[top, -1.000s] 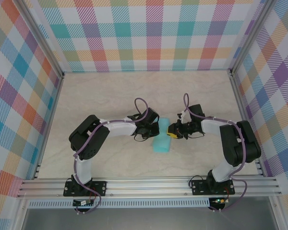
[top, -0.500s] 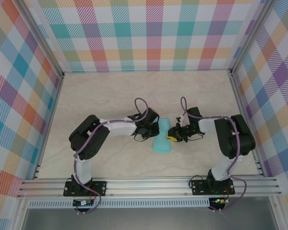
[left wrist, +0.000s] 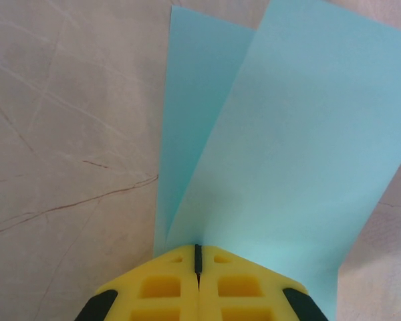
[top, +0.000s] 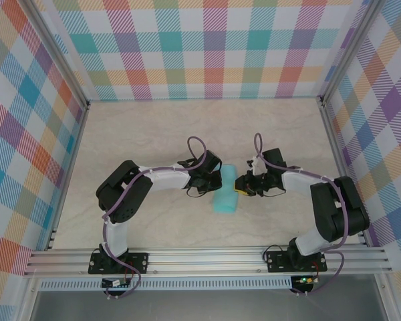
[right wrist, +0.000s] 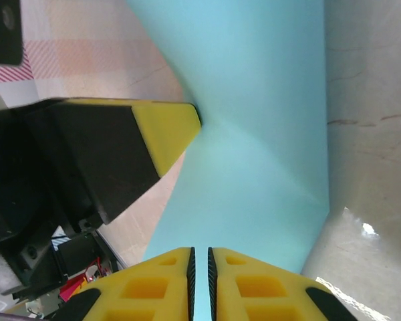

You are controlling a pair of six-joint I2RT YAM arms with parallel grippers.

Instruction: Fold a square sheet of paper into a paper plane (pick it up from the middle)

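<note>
Top view, mid-table: square sheet of paper [top: 226, 195] resting on table [top: 154, 134] btwn the two wrists, doubled over into a narrow strip rather than flat. Pinched from the left side only: left gripper [top: 216, 182] at its left edge, right gripper [top: 239, 184] at its right, not yet shut. Left wrist view: pads [left wrist: 154, 291] pressed together w/ only a hairline seam, long edge of the sheet caught in that seam. Two layers fanning away from it, upper one lifted and skewed over lower, i.e. edges not aligned. Right wrist view: right gripper nearly closed, thin slit only, paper running down into the slit, but not yet clamped on the sheet. Yellow finger of left gripper touching the paper at its far side. Handling, as judged: very light, thin, limp. No stiffness to hold shape unless creased, so prone to sag, to slide on the smooth stone-look top, & to crumple or tear under a hard pull. Best taken at an edge or along the fold line w/ flat pads and a light squeeze, near mid-span to limit droop. Step in hand prob. the first centre fold — layers to be squared up before pressing the crease. No dart shape yet.
</note>
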